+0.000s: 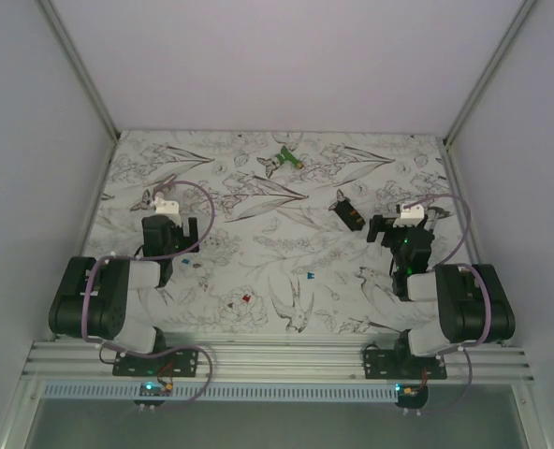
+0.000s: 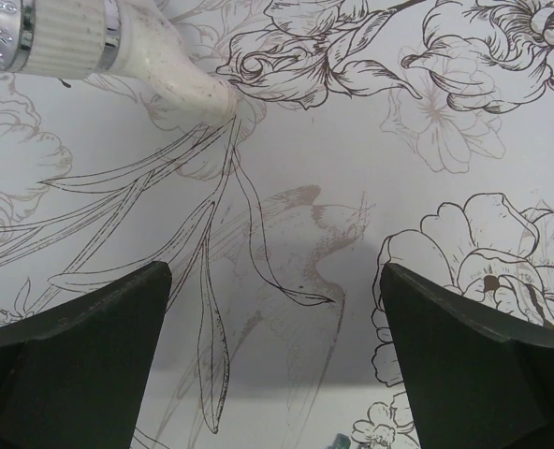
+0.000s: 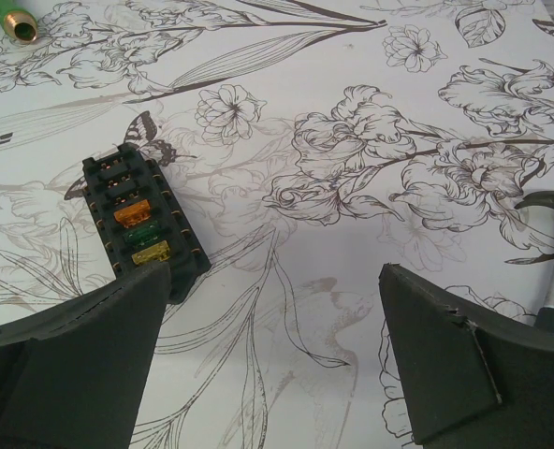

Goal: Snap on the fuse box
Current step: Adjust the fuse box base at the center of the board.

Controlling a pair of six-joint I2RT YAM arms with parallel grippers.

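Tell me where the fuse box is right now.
In the top view the fuse box lies on the floral table, right of centre, just left of the open right end effector and nearer the arms than the green gadget.

Fuse box [image 3: 144, 224]: on the bench [image 1: 223, 161], right half, just left of the right hand [image 3: 274, 273].
Gadget [image 1: 284, 159]: far middle of the bench, behind the fuse box.
Left hand [image 2: 272, 273]: over the left side, well apart from both.
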